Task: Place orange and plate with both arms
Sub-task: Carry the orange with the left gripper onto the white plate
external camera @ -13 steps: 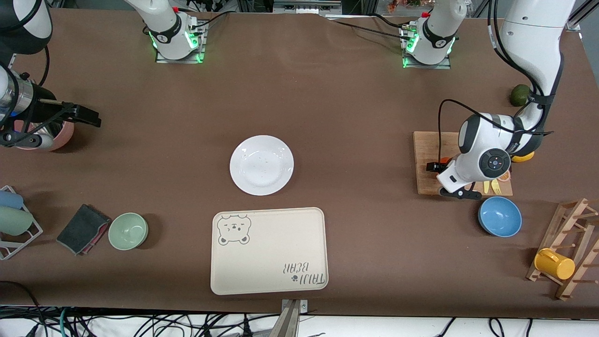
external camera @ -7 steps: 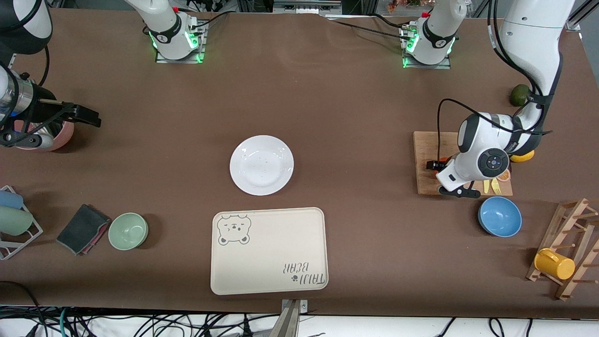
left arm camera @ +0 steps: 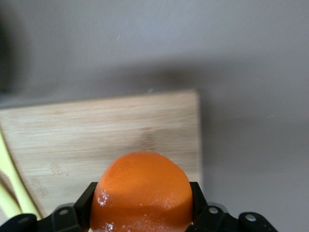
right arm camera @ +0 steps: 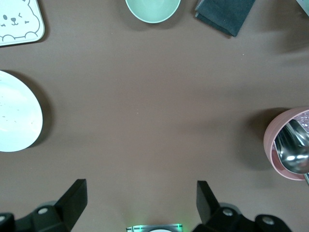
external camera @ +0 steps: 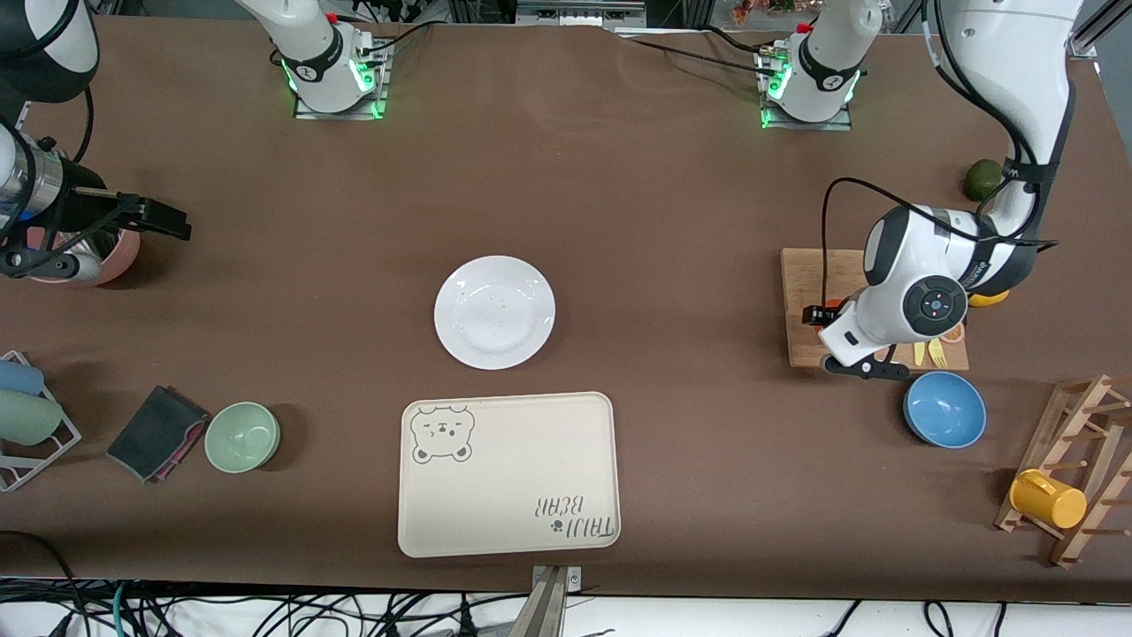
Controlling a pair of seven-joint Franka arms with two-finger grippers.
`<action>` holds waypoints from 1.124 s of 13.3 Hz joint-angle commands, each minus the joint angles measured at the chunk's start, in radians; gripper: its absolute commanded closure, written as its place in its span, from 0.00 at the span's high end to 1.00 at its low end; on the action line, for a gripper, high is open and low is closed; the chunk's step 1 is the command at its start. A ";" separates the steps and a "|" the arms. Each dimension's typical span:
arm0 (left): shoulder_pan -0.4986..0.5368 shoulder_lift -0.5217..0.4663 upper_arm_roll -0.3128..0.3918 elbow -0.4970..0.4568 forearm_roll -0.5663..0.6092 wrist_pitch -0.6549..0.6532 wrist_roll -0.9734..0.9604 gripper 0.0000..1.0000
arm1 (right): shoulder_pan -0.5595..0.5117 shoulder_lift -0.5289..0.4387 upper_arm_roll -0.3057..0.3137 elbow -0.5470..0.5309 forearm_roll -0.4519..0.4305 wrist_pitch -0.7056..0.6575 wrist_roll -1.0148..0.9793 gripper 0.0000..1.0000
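Now the left gripper [left arm camera: 142,220] sits low over the wooden cutting board [external camera: 809,296] at the left arm's end of the brown surface [external camera: 672,221], its 2 fingers [left arm camera: 82,205] clamped on the orange [left arm camera: 142,193]. From the left wrist view the fruit fills the gap between the black pads, held at its widest part. The white plate [external camera: 494,311] lies untouched near the middle of the surface, just farther from the front camera than the beige bear tray [external camera: 508,474].

The right gripper [right arm camera: 140,203] waits over the right arm's end of the surface, beside a pink cup [right arm camera: 288,145] holding a spoon, its fingers spread wide and holding nothing.

Risks, as a judgement: the orange is round and glossy, so it could squirt out of the pads if the lift is jerky or the grip sits too shallow. A blue bowl [external camera: 944,409] close by the board and a small yellow knife and fork on it could be knocked if the wrist swings low.

Open room is generous: bare surface stretches between the board and the plate, and between the right gripper and the plate.
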 commanded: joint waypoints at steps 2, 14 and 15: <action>-0.039 0.020 -0.054 0.133 -0.105 -0.072 -0.134 0.30 | -0.003 -0.006 -0.002 0.002 0.015 -0.010 -0.014 1.00; -0.462 0.258 -0.054 0.454 -0.273 0.081 -0.869 0.32 | -0.003 -0.006 -0.002 0.002 0.015 -0.010 -0.015 1.00; -0.485 0.278 -0.054 0.454 -0.312 0.153 -0.885 0.32 | -0.003 -0.006 -0.002 0.002 0.015 -0.010 -0.015 1.00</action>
